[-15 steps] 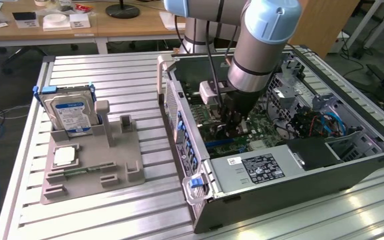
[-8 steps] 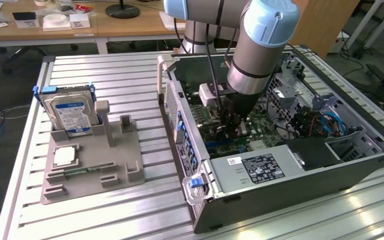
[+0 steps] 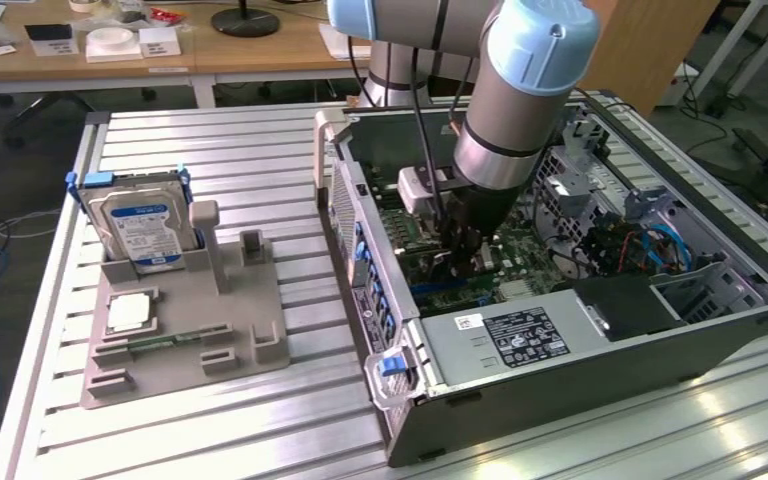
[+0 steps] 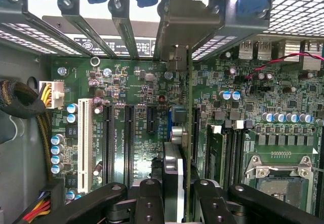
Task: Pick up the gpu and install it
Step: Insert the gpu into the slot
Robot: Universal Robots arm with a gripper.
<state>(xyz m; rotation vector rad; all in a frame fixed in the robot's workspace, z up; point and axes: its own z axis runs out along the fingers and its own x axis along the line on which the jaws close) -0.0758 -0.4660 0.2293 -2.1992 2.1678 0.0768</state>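
Gpu [image 4: 179, 133], a thin dark expansion card with a pale metal bracket at one end, stands on edge inside the open grey metal computer case [image 3: 558, 395], low over the green motherboard [image 4: 131, 82] on the case floor. The black two-fingered gripper [image 4: 177, 203] has its fingers [image 4: 147, 203] pinched onto the card from either side, so they are only partly apart, with the card between them. The bracket end points toward the slotted rear wall [image 4: 81, 26] of the case, and the lower edge runs alongside the long black expansion slots [image 4: 129, 138]. I cannot tell which slot it is meant for, or whether it has touched one. Outside the case, to the exterior view's left, a grey moulded holder [image 3: 184, 330] on the slatted aluminium table [image 3: 224, 430] carries a silver hard drive with a blue-white label [image 3: 144, 225] and a small square silvery chip [image 3: 131, 312]. To my eye, seating this well means keeping the card dead upright and parallel to its slot, with the bracket lined up with a gap in the rear wall. It should be pressed straight down, clear of the nearby blue-topped capacitors.
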